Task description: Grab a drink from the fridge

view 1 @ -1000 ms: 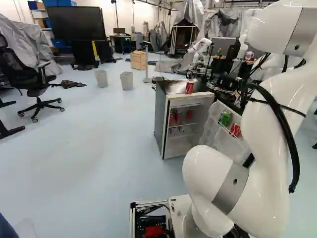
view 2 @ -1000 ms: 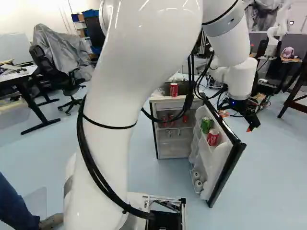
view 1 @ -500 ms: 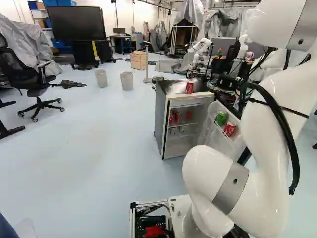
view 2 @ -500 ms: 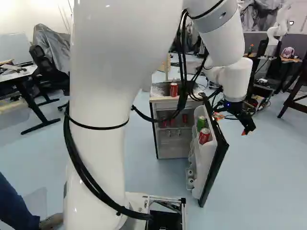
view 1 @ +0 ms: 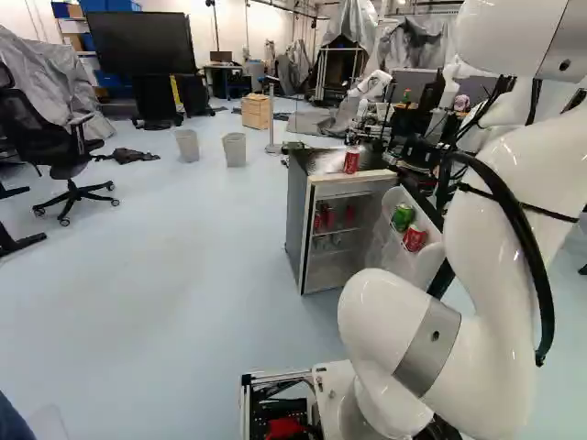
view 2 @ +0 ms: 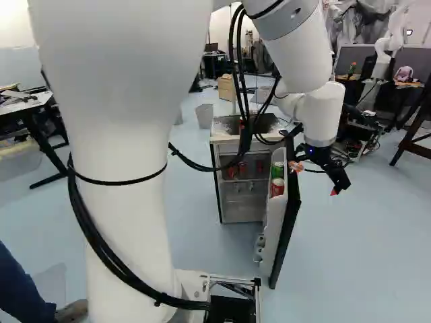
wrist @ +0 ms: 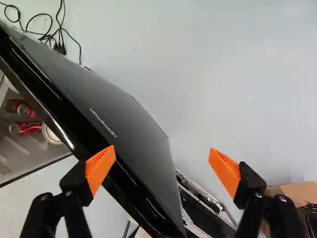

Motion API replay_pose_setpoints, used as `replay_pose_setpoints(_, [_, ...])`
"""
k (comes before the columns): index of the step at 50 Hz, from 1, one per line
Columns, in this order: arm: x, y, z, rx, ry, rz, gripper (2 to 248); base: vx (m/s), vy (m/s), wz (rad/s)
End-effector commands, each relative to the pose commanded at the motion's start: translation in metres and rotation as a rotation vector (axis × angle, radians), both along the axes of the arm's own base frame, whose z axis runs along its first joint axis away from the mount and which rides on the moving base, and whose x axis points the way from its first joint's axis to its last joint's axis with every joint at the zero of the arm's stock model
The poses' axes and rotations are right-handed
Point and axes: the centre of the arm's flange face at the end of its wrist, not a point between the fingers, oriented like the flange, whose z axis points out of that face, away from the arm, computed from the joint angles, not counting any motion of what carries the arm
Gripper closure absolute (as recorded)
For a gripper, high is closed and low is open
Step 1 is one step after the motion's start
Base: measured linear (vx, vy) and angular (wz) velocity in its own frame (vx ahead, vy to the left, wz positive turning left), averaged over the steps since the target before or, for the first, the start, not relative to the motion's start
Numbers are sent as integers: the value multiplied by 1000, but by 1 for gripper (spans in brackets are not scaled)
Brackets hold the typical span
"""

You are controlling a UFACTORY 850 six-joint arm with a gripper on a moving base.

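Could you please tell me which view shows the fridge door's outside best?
The wrist view: there the door shows its outer face broadly. The right base view has it nearly edge-on; the left base view shows mainly its inner side.

Arm (view 2: 124, 121) cut off above in both base views, door (view 1: 415, 266) partly hidden behind the arm in the left base view, can (view 1: 351, 162) atop the fridge (view 1: 297, 220) mostly behind cables (view 2: 245, 140) in the right, cardboard box (wrist: 300, 194) cut off in the wrist view.
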Motion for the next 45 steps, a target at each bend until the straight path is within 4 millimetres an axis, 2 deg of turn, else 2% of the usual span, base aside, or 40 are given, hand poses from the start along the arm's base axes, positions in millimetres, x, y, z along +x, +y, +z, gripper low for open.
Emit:
replay_pose_setpoints(26, [-18,41,0,16,13,22,3,0,0,0])
replay_pose_setpoints(45, [-24,71,0,23,20,54,3,0,0,0])
